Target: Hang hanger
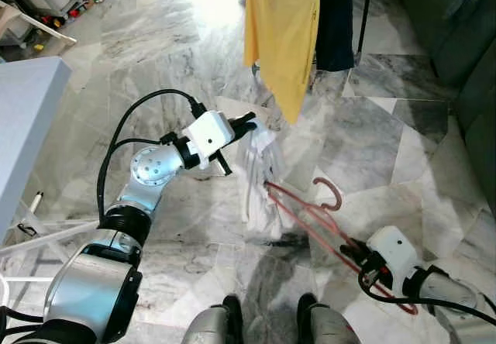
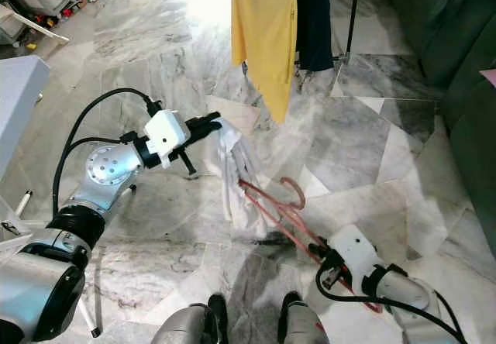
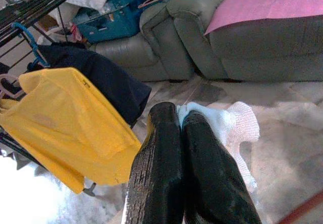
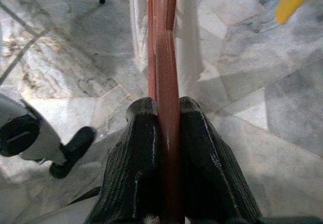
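Left gripper clamped on soft knitted white cloth; right gripper clenched on thin pink hanger, partly hidden inside cloth.

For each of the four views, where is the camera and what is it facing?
Left eye view: head, looking down at left hand pinching white garment, right hand gripping red hanger.
Right eye view: same scene.
Left wrist view: along its fingers, facing yellow shirt.
Right wrist view: along hanger.
All share the garment.
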You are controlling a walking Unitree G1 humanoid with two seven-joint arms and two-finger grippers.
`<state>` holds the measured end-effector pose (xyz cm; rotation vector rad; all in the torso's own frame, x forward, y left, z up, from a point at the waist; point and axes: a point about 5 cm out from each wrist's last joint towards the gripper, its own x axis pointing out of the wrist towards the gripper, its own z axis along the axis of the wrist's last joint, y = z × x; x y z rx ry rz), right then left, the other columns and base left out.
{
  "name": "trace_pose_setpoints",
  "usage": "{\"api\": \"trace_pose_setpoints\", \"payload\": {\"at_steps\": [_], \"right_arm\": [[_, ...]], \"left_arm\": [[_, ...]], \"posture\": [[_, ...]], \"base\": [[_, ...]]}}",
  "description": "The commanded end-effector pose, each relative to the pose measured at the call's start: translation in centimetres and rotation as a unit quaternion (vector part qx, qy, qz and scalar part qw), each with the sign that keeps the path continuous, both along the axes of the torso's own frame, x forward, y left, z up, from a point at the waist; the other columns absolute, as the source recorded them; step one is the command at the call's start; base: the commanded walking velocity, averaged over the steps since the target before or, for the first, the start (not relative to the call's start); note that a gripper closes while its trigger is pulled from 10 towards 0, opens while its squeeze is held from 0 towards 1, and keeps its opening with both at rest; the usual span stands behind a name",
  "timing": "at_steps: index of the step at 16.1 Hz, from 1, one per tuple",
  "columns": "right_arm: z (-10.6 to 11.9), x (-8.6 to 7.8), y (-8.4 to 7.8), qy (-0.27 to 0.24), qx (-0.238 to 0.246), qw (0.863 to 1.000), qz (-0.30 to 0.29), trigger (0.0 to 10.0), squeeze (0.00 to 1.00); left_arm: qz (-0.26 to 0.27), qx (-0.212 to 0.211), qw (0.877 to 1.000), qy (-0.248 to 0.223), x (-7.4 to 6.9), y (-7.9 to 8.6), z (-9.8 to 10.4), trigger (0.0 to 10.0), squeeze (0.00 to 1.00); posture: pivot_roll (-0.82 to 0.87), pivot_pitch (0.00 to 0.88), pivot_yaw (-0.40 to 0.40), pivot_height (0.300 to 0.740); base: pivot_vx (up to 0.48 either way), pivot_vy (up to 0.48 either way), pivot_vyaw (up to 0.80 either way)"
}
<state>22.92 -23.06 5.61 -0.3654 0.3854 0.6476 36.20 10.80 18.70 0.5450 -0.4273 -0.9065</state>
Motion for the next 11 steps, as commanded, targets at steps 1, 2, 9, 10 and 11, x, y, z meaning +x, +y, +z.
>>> {"api": "trace_pose_setpoints", "payload": {"at_steps": [1,2,9,10,11], "right_arm": [[-0.8,-0.3,0.7,0.011,0.010,1.000,0.014,10.0,0.00],[-0.9,-0.2,0.7,0.012,0.012,1.000,0.015,10.0,0.00],[-3.3,0.1,0.6,0.035,-0.002,0.999,-0.027,10.0,0.00],[-4.4,0.3,0.5,0.040,-0.012,0.998,-0.055,10.0,0.00],[-4.6,0.6,0.6,0.030,-0.015,0.997,-0.070,10.0,0.00]], "left_arm": [[-0.002,-0.007,1.000,-0.003,-0.2,0.3,0.0,10.0,0.00],[-0.008,-0.010,1.000,-0.002,-0.3,0.1,0.1,10.0,0.00],[-0.031,-0.065,0.997,0.025,-0.7,-1.1,0.7,10.0,0.00],[-0.034,-0.104,0.993,0.051,-0.6,-1.5,1.1,10.0,0.00],[-0.044,-0.121,0.989,0.065,-0.8,-1.9,1.3,10.0,0.00]], "posture": [[-0.17,0.271,0.165,0.740],[-0.17,0.271,0.165,0.740],[-0.17,0.269,0.170,0.740],[-0.17,0.270,0.173,0.740],[-0.17,0.269,0.173,0.740]], "base": [[0.000,0.000,0.00],[0.000,0.000,0.00],[0.000,0.000,0.00],[0.000,0.000,0.00],[0.000,0.000,0.00]]}}
